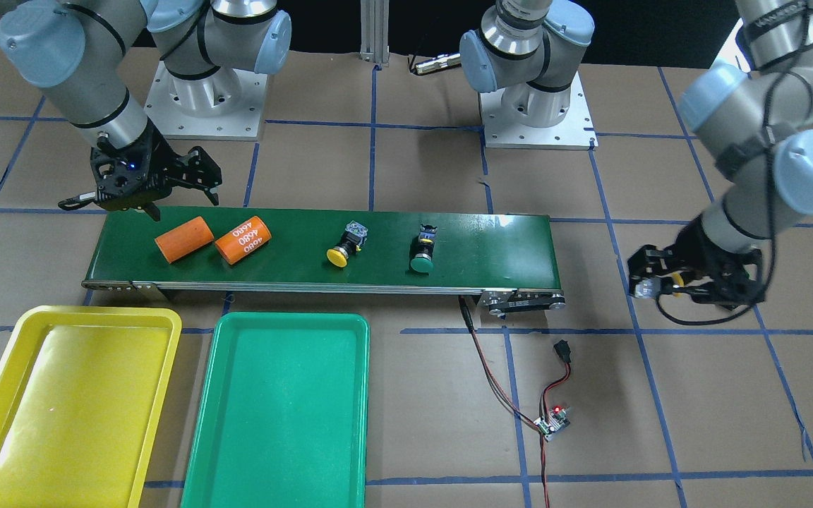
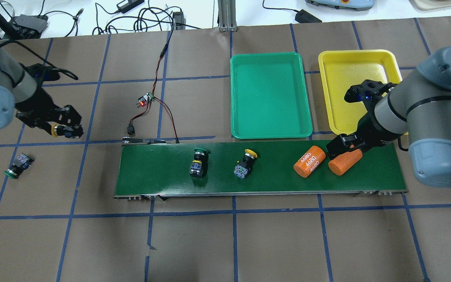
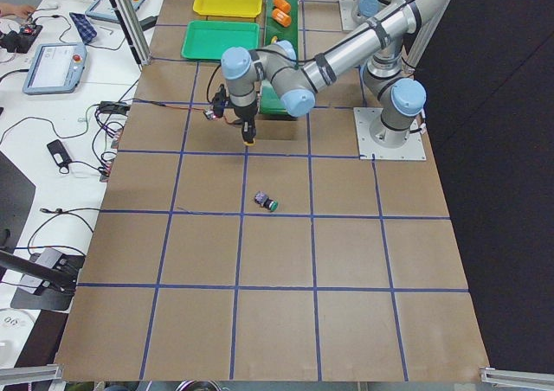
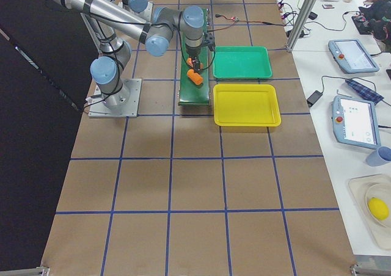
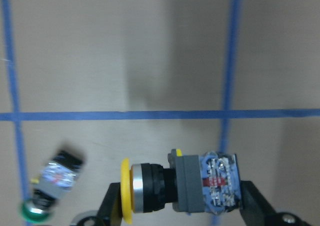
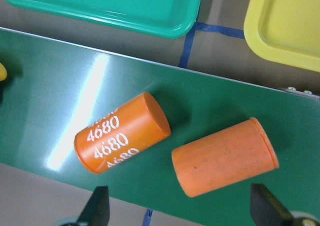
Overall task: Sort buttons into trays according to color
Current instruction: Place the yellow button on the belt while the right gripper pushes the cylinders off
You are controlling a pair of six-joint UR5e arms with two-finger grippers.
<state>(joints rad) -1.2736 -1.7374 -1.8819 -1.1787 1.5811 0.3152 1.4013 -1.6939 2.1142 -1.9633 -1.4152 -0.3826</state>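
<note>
Left gripper (image 5: 183,200), frame bottom, pinches yellow button (image 5: 150,188) end-to-end — could pivot loose; right gripper (image 6: 181,206), spread, risks grabbing orange cylinders (image 6: 122,133).

This is a robot lab. Two robot arms (image 1: 533,49) are bolted to a brown surface (image 2: 288,243) with blue tape lines (image 2: 233,213). Control screens (image 4: 351,56) lie at 3 o'clock and cables (image 2: 143,17) at 12 o'clock.

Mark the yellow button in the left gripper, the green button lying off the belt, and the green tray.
held yellow button (image 5: 182,183), left wrist view, on its grey body.
off-belt green button (image 2: 19,164), overhead view, on its dark body.
green tray (image 2: 270,96), overhead view, on its bare floor.
</note>
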